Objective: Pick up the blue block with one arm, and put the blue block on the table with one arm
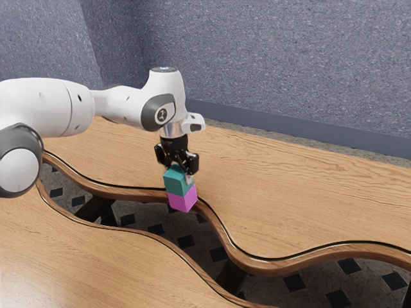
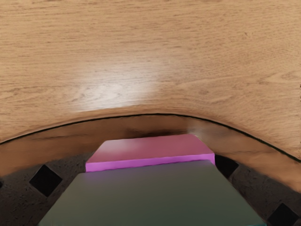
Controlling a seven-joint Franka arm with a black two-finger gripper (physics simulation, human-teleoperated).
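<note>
The black gripper (image 1: 178, 162) points down in the exterior view, right at the top of the blue-green block (image 1: 179, 181). How its jaws stand against that block is unclear. Directly beneath the blue-green block is a magenta block (image 1: 183, 198), by the wavy edge of the far table. In the wrist view the blue-green block (image 2: 150, 193) looms large and greyish just under the hand, partly covering the magenta block (image 2: 150, 149). What bears the magenta block is hidden.
The far wooden table (image 1: 289, 199) has a curved raised edge (image 1: 263, 264). A gap with dark-diamond floor tiles (image 1: 185, 242) separates it from the near wooden table (image 1: 83, 269). A blue-grey wall (image 1: 282, 64) stands behind.
</note>
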